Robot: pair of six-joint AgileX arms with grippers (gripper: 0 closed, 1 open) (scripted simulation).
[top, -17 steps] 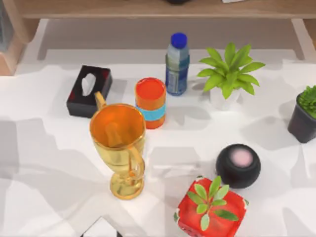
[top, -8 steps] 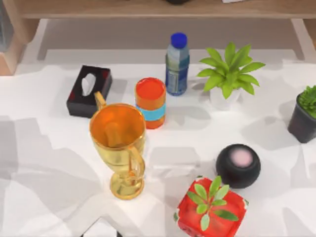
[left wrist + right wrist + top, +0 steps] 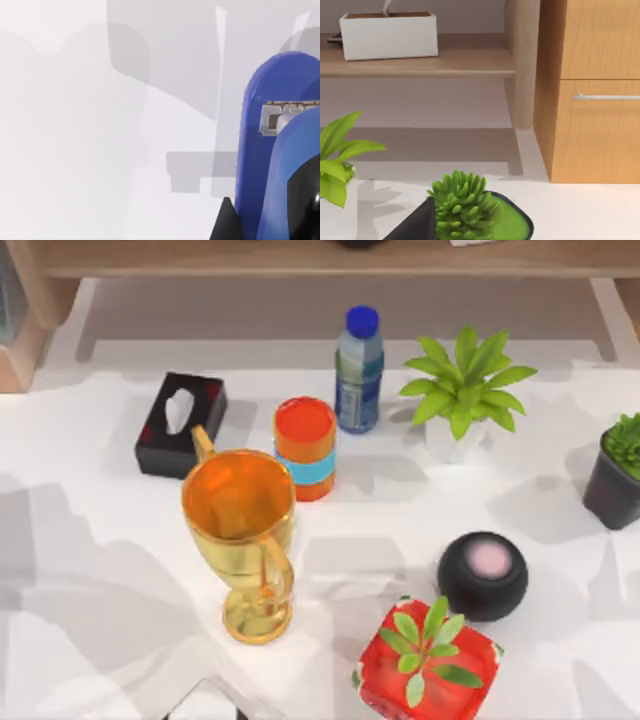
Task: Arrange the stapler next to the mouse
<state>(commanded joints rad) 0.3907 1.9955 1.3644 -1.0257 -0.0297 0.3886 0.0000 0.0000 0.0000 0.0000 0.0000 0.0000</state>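
Top view first: the clutter is sitting exactly where it was a second ago, meaning the gold trophy cup [image 3: 240,510], orange can [image 3: 304,445], bottle [image 3: 359,370], tissue box [image 3: 180,425] and the red planter [image 3: 428,660]. The things that shift are the soft shadows over the left side of the desk [image 3: 90,570] and a small white-and-black corner [image 3: 207,704] poking in at the near edge, which has nudged a touch to the right. I read that as the left arm on the move just past that edge, but that's a guess. In the left wrist view, the blue stapler [image 3: 260,165] is right up against the camera with its metal staple channel facing it, plain desk behind it, and a dark wedge [image 3: 225,226] beside its lower end. Honestly I can't tell if the jaws are pinching it or just closing in on it. Where the mouse lies I can't tell either, so the arranging part looks like it's barely begun. In the right wrist view, the right arm seems parked off at the right side, looking past a succulent in a black pot [image 3: 470,212] toward a shelf [image 3: 420,62] and a wooden cabinet [image 3: 595,90]. Nothing there says how its jaws stand.
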